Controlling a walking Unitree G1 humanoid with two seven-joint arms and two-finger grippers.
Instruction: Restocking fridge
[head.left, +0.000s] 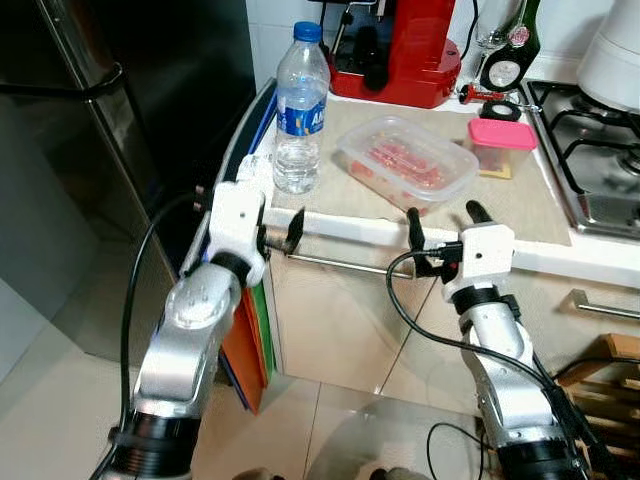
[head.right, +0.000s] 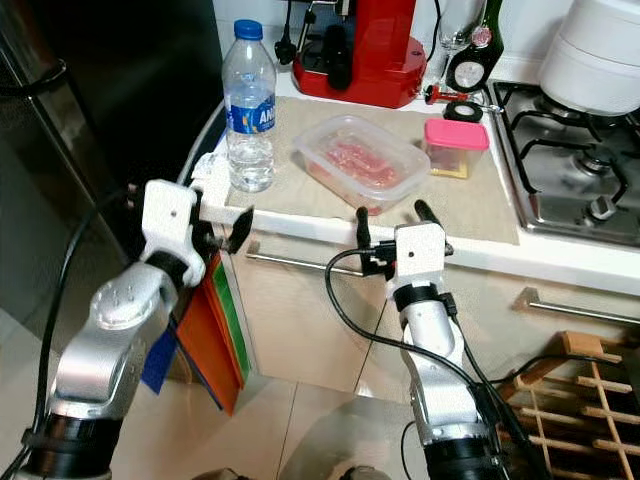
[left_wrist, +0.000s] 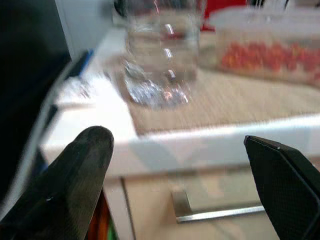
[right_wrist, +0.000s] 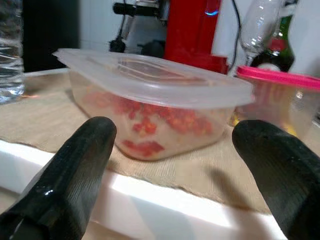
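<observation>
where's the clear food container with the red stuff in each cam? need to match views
Left eye: clear container upper middle, on the beige mat.
Right eye: container upper middle, same mat.
Left wrist: top right, blurred, beyond the counter edge.
Right wrist: centre, framed by the right claw.
Shared landmark: water bottle, on the container's fridge side, visible in all four.

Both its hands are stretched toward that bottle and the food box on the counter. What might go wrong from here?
The water bottle is tall and narrow and stands near the counter's corner; a nudge from the open left gripper could tip it off the edge. The clear lidded container sits close to the front edge, and its wide body may strain the open right gripper. The pink-lidded tub beside it could get bumped.
</observation>
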